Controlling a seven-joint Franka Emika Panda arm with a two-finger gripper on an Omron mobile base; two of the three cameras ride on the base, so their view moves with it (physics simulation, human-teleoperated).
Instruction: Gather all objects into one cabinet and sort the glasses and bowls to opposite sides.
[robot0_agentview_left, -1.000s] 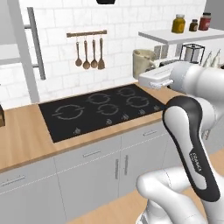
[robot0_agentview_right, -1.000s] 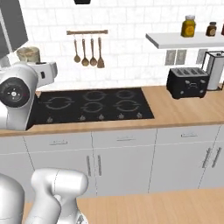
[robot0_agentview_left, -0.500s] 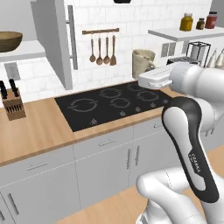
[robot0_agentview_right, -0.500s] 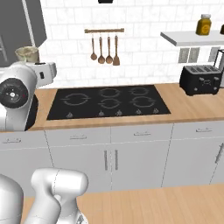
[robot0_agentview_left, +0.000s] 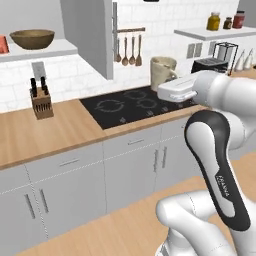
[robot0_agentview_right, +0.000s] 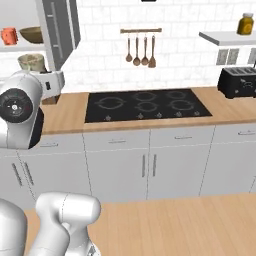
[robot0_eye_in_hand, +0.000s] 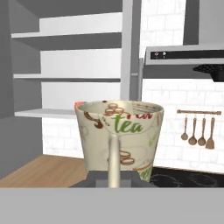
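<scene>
The white arm reaches forward, forearm level. Its gripper (robot0_agentview_left: 161, 85) is closed on the mug (robot0_agentview_left: 162, 71), carried upright above the fingers.

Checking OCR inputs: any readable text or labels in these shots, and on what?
"tea": green lettering on the beige mug in the hand view.
Red lettering above it on the mug: cut off by the rim, unreadable.
White vertical lettering on the arm's black link: too blurred to read.

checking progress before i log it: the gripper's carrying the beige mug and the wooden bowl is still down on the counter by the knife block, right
Not quite. The gripper does carry the beige mug, but the wooden bowl is not on the counter: in the left base view it sits up on the pale shelf of the open cabinet, above the knife block, which stands alone on the counter.
</scene>
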